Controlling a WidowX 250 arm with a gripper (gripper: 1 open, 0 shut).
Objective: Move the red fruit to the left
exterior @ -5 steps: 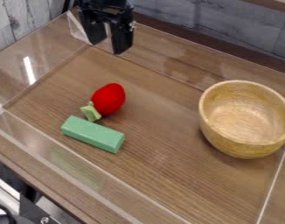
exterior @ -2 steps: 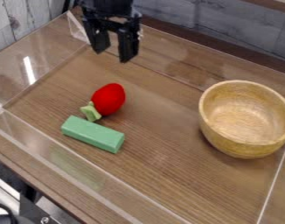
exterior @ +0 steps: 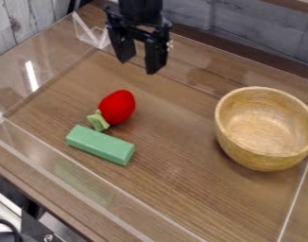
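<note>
Tracking rightward along the far side of the surface (exterior: 182,123), the gripper (exterior: 139,59) now sits further right and slightly nearer than it did a second ago, and its two dark fingers still show side by side, spread apart with a clear gap between them and nothing held. That drift carries it to the right of the red fruit (exterior: 116,106), and no contact has been made; the move to the left has not begun.

The red fruit lies near the middle-left of the surface, its green stem end pointing toward the near-left and touching or just beside the green block (exterior: 100,145), which rests nearer the camera. The wooden bowl (exterior: 265,127) stands well apart at the right.

The arm hangs from the top edge, fingers pointing down, hovering above and beyond the fruit and a little to its right. It would have to come nearer and descend before closing.
</note>
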